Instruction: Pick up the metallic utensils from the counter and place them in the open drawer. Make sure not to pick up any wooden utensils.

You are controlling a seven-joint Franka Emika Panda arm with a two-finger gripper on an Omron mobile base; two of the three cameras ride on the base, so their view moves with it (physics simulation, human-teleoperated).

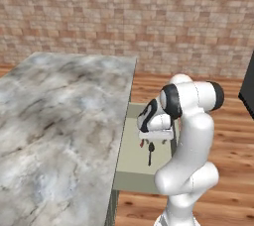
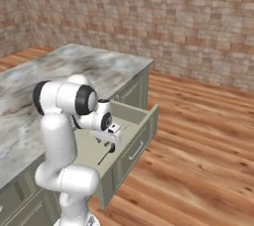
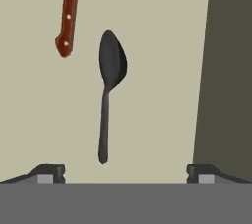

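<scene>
The dark grey spoon [image 3: 110, 70] lies flat on the floor of the open drawer [image 3: 157, 31], bowl pointing away from the hand. Beside it lies the utensil with the red-brown riveted handle [image 3: 69, 16]; its far end is cut off by the frame edge. My gripper [image 3: 126, 173] hangs open just above the spoon's handle, fingertips [image 3: 49, 171] wide apart with nothing between them. From the base, the gripper [image 1: 151, 140] [image 2: 110, 140] hovers over the drawer [image 1: 130, 163] [image 2: 155, 113], with the spoon [image 1: 150, 151] [image 2: 108, 153] under it. The marbled counter [image 1: 59, 116] [image 2: 79, 66] shows no utensils in these views.
The drawer sticks out from the sage-green cabinet front over a wooden plank floor [image 2: 198, 136]. A brick wall [image 1: 149, 17] runs behind. A dark band [image 3: 229, 70] runs along the right side of the drawer floor in the hand view.
</scene>
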